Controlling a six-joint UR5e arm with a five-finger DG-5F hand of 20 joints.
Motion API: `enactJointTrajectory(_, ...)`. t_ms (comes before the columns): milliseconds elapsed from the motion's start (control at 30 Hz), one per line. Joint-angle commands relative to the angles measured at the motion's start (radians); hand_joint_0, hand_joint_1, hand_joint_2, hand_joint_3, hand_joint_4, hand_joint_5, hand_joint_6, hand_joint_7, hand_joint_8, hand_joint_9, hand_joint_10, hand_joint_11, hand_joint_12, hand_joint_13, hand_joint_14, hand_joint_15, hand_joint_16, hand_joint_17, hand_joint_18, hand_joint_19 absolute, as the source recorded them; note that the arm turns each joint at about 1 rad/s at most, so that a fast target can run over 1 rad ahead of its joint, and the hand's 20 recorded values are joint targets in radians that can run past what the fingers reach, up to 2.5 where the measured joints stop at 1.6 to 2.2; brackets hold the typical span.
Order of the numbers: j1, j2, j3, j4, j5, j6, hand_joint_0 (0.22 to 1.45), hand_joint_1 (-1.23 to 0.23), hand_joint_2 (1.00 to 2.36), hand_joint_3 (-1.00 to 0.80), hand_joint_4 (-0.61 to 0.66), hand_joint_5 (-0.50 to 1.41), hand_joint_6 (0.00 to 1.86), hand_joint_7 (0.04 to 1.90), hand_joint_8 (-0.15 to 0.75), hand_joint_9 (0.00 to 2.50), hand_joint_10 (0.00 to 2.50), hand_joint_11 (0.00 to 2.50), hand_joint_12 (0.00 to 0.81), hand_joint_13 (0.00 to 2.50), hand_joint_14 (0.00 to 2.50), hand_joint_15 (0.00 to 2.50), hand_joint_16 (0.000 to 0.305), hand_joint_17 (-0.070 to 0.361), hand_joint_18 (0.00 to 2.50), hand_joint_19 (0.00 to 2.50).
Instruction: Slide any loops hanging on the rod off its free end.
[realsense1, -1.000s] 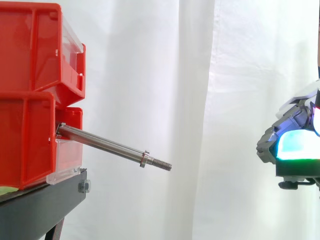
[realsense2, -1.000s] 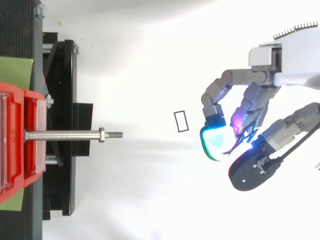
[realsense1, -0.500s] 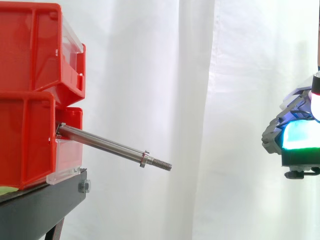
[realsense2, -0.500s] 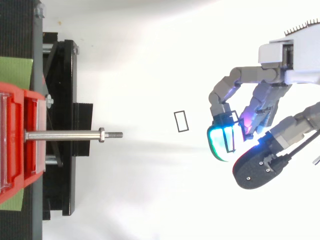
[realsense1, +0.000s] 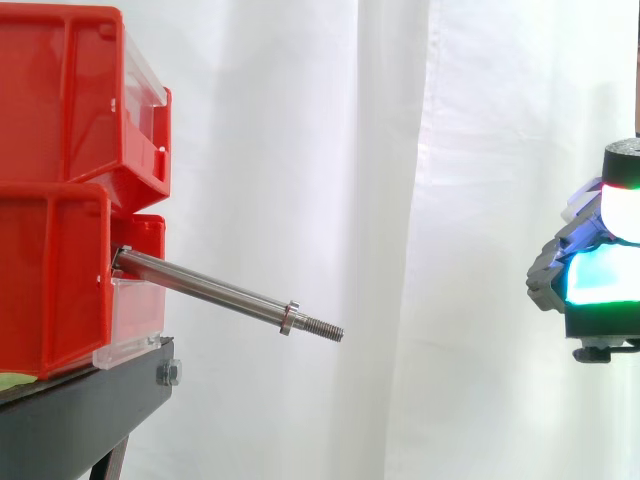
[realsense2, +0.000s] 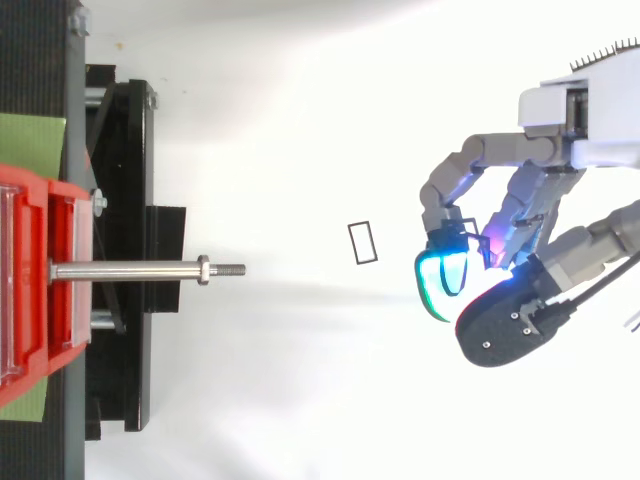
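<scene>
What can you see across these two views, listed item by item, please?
Red plastic bins: two, red, stacked at left.
Black stand: one, black, under the bins.
Steel rod with threaded tip: one, silver, projecting from the lower bin, bare.
Thin rectangular outline: one, black, right of the rod's tip.
Green patches: two, green, beside the bins.
White curtain: one, white, behind.
Robot hand: one, grey and black, right, clear of the rod.

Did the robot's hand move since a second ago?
Yes. In the top view the hand has shifted a little toward the right edge, farther from the free end of the rod, which has stayed put.
</scene>
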Motion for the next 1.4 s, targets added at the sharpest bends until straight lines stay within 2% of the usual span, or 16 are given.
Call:
enactJointTrajectory(0,0.0,0.0,0.0,-0.009,0.0,-0.003,0.62,-0.76,1.01,-0.36,0.17,-0.19,0.86,1.06,0.328,0.94,0.01,0.37,0.32,0.93,0.01,0.17,0.047,0.106,0.94,0.37)
enactJointTrajectory(300,0.0,0.0,0.0,-0.014,0.0,-0.003,0.66,-0.77,1.0,-0.5,0.15,-0.19,0.88,1.02,0.328,0.96,0.01,0.38,0.32,0.93,0.01,0.17,0.046,0.104,0.95,0.36)
enactJointTrajectory(600,0.0,0.0,0.0,-0.022,0.001,0.0,0.71,-0.84,1.0,-0.5,0.06,-0.19,0.88,1.05,0.327,0.97,0.01,0.37,0.313,0.94,0.01,0.16,0.045,0.101,0.96,0.34)
enactJointTrajectory(767,0.0,0.0,0.0,-0.065,-0.008,0.0,0.72,-0.85,1.0,-0.48,0.03,-0.2,0.89,1.14,0.326,0.97,0.01,0.38,0.311,0.94,0.01,0.16,0.045,0.101,0.97,0.34)
enactJointTrajectory(967,0.0,0.002,0.003,-0.135,-0.057,-0.001,0.69,-0.79,1.01,-0.38,0.02,-0.2,0.92,1.2,0.322,0.98,0.01,0.39,0.311,0.95,0.01,0.16,0.045,0.101,0.97,0.35)
enactJointTrajectory(1267,0.0,0.002,0.008,-0.146,-0.06,0.015,0.66,-0.75,1.01,-0.33,0.04,-0.2,0.93,1.21,0.327,1.0,0.01,0.4,0.316,0.95,0.01,0.17,0.046,0.103,0.96,0.37)
enactJointTrajectory(1367,0.0,0.002,0.025,-0.164,-0.059,0.022,0.66,-0.74,1.01,-0.34,0.04,-0.2,0.93,1.22,0.328,1.04,0.02,0.47,0.317,0.95,0.01,0.17,0.046,0.103,0.96,0.37)
